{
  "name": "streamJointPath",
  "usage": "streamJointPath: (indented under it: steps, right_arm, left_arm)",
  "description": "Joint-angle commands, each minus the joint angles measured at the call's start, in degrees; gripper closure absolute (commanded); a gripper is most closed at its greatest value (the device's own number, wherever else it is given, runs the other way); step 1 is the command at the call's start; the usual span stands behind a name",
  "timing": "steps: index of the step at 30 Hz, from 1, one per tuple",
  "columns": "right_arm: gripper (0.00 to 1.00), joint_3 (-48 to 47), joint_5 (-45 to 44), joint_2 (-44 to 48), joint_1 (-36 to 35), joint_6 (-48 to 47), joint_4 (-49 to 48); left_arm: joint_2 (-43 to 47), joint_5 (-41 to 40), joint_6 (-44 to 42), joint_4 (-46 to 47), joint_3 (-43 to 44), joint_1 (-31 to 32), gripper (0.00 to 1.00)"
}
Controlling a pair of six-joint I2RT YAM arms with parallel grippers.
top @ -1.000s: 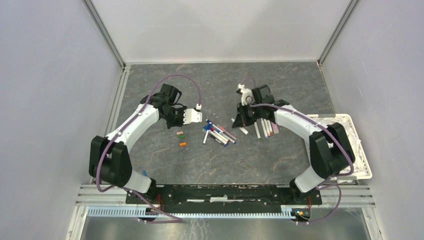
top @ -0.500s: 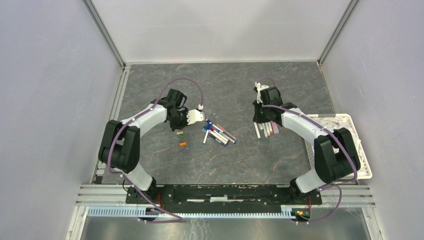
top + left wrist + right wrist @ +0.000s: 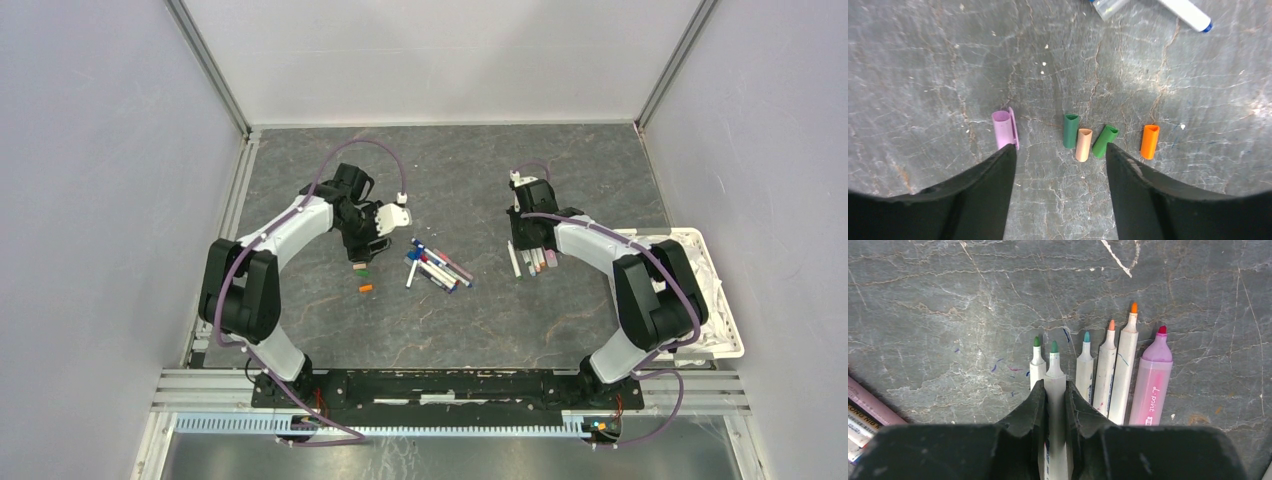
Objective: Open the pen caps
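Several pen caps lie loose on the table under my left gripper [image 3: 1059, 147]: a purple cap [image 3: 1004, 130], a dark green cap [image 3: 1071, 131], a tan cap [image 3: 1083, 145], a light green cap [image 3: 1105, 141] and an orange cap [image 3: 1149, 142]. Its jaws stand open with nothing between them. My right gripper [image 3: 1054, 385] is shut on a green-tipped pen [image 3: 1054, 372] with no cap, held low in a row of uncapped pens [image 3: 1108, 370]. From above, the left gripper [image 3: 368, 245] hangs over the caps [image 3: 360, 268] and the right gripper [image 3: 527, 240] over the row [image 3: 537, 260].
A heap of capped pens [image 3: 438, 268] lies mid-table between the arms; its edge shows in both wrist views [image 3: 1183, 10] [image 3: 868, 407]. A white basket [image 3: 722, 300] stands at the right edge, beside the right arm. Grey walls close in the table.
The left gripper has come down over the caps and its jaws have opened wide. The right gripper has turned and lowered its pen into the row of uncapped pens.
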State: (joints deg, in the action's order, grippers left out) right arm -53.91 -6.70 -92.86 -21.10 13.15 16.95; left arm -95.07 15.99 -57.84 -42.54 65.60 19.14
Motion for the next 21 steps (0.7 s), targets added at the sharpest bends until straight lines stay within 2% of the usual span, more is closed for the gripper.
streamJointPath:
  steps: [1,3,5,6,10,16,21]
  right_arm:
    - [0.81,0.84,-3.13,0.37,0.01,-0.23,-1.63]
    - [0.8,0.74,-3.05,0.48,-0.05,-0.21,-1.47]
    - [0.78,0.65,-2.92,0.57,-0.05,-0.16,-1.31]
    - [0.78,0.57,-2.81,0.77,0.08,-0.14,-1.31]
    - [0.76,0.13,-2.55,1.83,-0.05,0.11,-0.9]
    - [0.67,-0.93,-1.48,2.24,0.02,0.03,0.34]
    - [0.67,-0.43,-2.76,4.6,-0.08,1.09,-0.01]
  left_arm:
    - [3.89,5.69,4.58,-6.36,7.34,0.19,0.25]
    - [4.3,6.38,6.66,-8.66,11.31,0.12,0.17]
    - [4.45,6.7,7.76,-11.71,14.83,0.19,0.02]
    - [4.51,6.68,8.55,-12.85,16.42,0.2,0.0]
    - [5.62,6.21,9.21,-15.85,19.86,0.13,0.0]
    - [8.41,6.57,9.31,-15.66,20.51,0.11,0.0]
    - [8.76,5.34,11.29,-15.08,22.33,-0.03,0.0]
